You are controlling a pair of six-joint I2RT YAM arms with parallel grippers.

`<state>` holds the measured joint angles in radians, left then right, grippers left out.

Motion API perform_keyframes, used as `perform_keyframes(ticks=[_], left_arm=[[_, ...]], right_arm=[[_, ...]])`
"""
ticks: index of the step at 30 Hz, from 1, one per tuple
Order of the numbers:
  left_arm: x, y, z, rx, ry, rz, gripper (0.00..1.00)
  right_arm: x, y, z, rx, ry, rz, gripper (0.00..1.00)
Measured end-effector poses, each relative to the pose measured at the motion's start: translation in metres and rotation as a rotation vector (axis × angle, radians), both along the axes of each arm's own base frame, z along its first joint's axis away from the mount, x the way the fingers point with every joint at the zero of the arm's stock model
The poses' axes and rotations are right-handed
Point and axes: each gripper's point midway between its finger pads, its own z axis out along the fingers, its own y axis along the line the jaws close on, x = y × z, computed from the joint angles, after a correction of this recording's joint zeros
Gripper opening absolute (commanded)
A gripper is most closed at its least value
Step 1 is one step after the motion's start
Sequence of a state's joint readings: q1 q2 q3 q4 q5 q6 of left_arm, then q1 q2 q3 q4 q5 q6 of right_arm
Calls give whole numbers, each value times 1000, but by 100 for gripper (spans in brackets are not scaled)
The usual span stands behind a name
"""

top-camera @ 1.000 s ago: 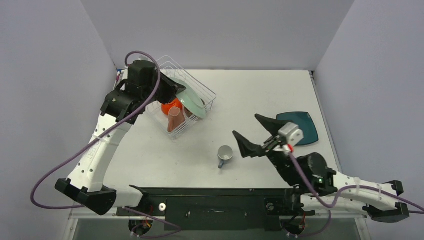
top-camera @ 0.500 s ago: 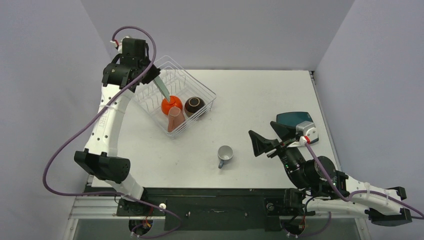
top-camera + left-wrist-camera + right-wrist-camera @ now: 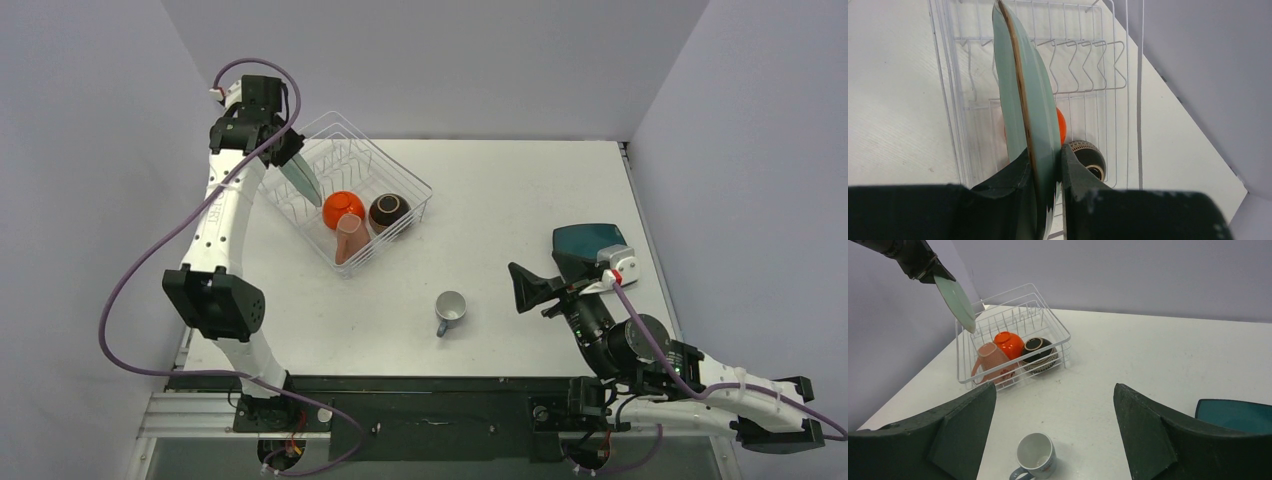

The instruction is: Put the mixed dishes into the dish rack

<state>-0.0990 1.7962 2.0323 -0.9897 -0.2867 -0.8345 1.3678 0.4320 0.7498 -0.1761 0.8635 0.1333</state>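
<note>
Over the white wire dish rack (image 3: 350,150), the left gripper (image 3: 1045,162) is clamped on a round pale-teal plate (image 3: 1023,90). The plate hangs edge-on, slanting down toward the dividers (image 3: 1083,55).

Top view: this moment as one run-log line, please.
left pincer: shut on round plate, above rack | right pincer: open | mug: on table

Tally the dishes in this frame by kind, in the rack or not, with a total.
Plates: 2 (round pale-teal plate, dark-teal rounded-square plate)
Bowls: 2 (orange-red bowl, brown bowl)
Mugs: 2 (pink mug, grey-blue mug)
Total: 6
</note>
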Motion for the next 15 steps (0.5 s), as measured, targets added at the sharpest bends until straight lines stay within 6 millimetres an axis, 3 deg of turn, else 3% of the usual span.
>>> perform_keyframes(ticks=[15], left_arm=[[34, 12, -35, -85, 0, 55, 0]], right_arm=[[3, -11, -2, -2, 16, -57, 82]])
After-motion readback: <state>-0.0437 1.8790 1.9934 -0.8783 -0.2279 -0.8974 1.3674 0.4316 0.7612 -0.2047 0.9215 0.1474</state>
